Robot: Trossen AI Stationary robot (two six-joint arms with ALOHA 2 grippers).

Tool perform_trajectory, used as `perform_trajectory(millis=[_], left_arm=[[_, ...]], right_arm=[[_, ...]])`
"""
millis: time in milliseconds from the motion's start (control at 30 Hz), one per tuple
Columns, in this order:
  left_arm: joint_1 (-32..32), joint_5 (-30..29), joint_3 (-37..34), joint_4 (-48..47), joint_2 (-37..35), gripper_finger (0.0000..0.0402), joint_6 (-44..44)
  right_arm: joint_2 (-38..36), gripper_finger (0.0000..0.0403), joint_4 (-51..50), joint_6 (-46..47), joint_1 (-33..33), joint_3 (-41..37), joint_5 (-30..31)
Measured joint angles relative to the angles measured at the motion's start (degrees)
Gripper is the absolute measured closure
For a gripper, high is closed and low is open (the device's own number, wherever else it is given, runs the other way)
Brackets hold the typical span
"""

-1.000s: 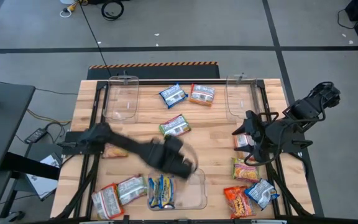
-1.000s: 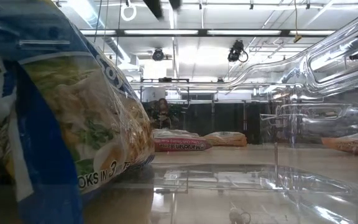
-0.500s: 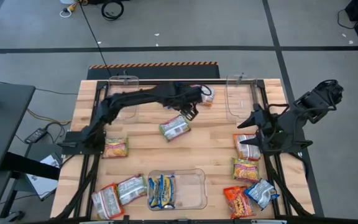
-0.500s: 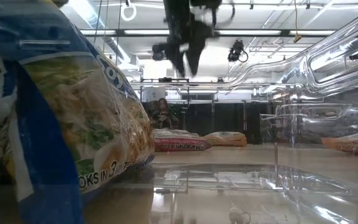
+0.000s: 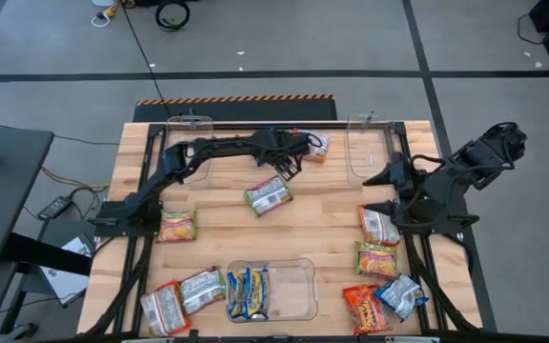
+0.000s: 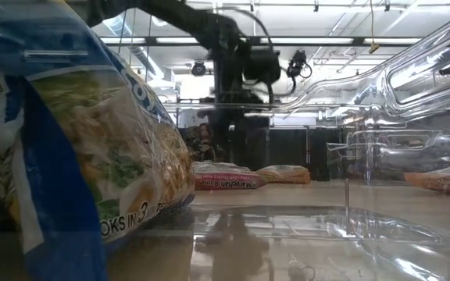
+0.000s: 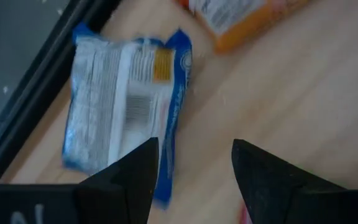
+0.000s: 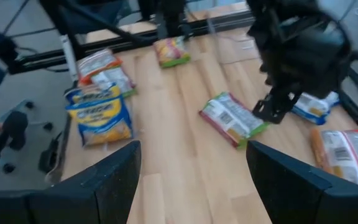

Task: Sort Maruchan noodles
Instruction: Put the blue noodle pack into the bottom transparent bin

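Maruchan packets lie scattered flat on the wooden table. My left gripper is open and hovers over the far middle of the table. Just beyond its fingers lies a blue packet, silvery back up, with an orange packet beside it. In the high view the left arm hides the blue packet, and only the orange packet shows. A green packet lies nearer. A blue-and-yellow packet lies in the near clear bin. My right gripper is open and waits above the right side.
Two clear bins stand at the far left and far right. Several packets lie on the right near my right gripper, and others on the left. Black frame rails run along the table's sides.
My left arm has swung quickly from above the near clear bin toward the far edge. It now stands over the blue packet next to the orange one. The packets have stayed where they lay.
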Motion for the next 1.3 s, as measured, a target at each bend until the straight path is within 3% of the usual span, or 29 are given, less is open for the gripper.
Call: perform_trajectory(millis=[133, 400, 700, 867, 1067, 1300], left_arm=[[-0.1, -5.2, -4.4, 3.4, 0.1, 0.0193, 4.0], [0.9, -4.9, -11.7, 4.8, 0.0, 0.0193, 7.2], [2.2, -6.1, -14.9, 6.2, -0.3, 0.0201, 10.1], [2.2, -5.6, -15.0, 6.8, -0.2, 0.0257, 14.2], [2.2, -4.2, -15.0, 6.6, -0.1, 0.0383, 16.0], [0.9, 0.3, -11.2, -1.8, -1.0, 0.0397, 14.9]], right_arm=[[0.8, 0.0108, 0.3, 0.8, -1.8, 0.0, 1.0], [2.5, 0.0108, 1.0, 3.3, -6.8, 0.0, 0.6], [5.2, 0.0108, 2.6, 4.8, -8.1, 0.0, 0.0], [6.4, 0.0108, 3.1, 4.8, -8.1, 0.0, 0.0], [6.9, 0.0108, 3.1, 4.8, -8.1, 0.0, 0.2], [6.8, 0.0108, 3.0, 4.3, -8.9, 0.0, 0.3]])
